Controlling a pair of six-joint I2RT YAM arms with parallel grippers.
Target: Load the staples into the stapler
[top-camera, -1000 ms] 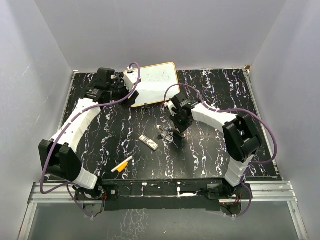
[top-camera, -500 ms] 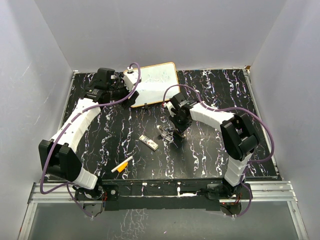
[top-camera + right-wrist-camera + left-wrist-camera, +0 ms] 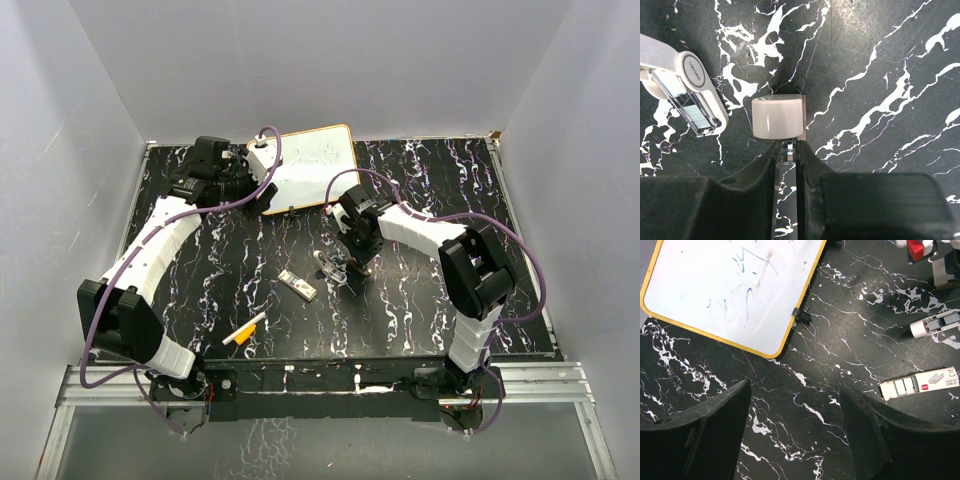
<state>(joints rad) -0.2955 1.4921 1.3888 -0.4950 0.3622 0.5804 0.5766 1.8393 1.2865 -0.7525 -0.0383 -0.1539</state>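
The white stapler [image 3: 329, 264] lies open mid-table. In the right wrist view its white arm [image 3: 686, 84] shows a staple channel, and a white block-shaped end [image 3: 778, 117] sits just ahead of my fingers. My right gripper [image 3: 788, 152] is shut on a thin metal part of the stapler behind that block; it shows in the top view [image 3: 358, 262]. The staples [image 3: 298, 286], a flat white pack, lie on the table left of the stapler, untouched; they also show in the left wrist view [image 3: 919, 385]. My left gripper [image 3: 795, 410] is open and empty above the table near the whiteboard.
A yellow-framed whiteboard [image 3: 310, 165] lies at the back centre, with a small black clip [image 3: 802, 316] at its edge. An orange-and-white marker pen [image 3: 245, 328] lies near the front left. The table is black marble-patterned, with walls around it.
The right arm's elbow has shifted slightly left; its gripper stays shut at the stapler. The left arm and the staples pack have not moved.
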